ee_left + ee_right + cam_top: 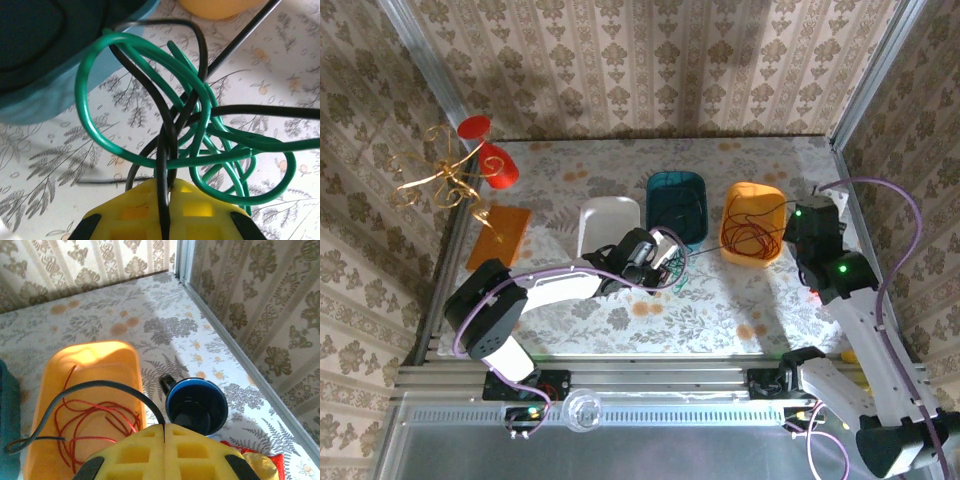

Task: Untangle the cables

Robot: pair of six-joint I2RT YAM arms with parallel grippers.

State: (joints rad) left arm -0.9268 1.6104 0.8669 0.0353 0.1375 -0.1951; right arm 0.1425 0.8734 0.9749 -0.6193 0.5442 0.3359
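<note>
My left gripper is shut on the black cable, just in front of the teal bin. Beyond its jaws, loops of green cable are wound around and through that black cable, hanging over the table. The black cable runs on to the right, taut, across the orange bin. My right gripper is shut on its other stretch, above the bin's right rim. The red-orange cable lies coiled inside the orange bin.
A white bin stands left of the teal one. A blue cup sits on the table right of the orange bin, close under my right gripper. An orange flat piece and a gold wire stand occupy the far left. Walls enclose the table.
</note>
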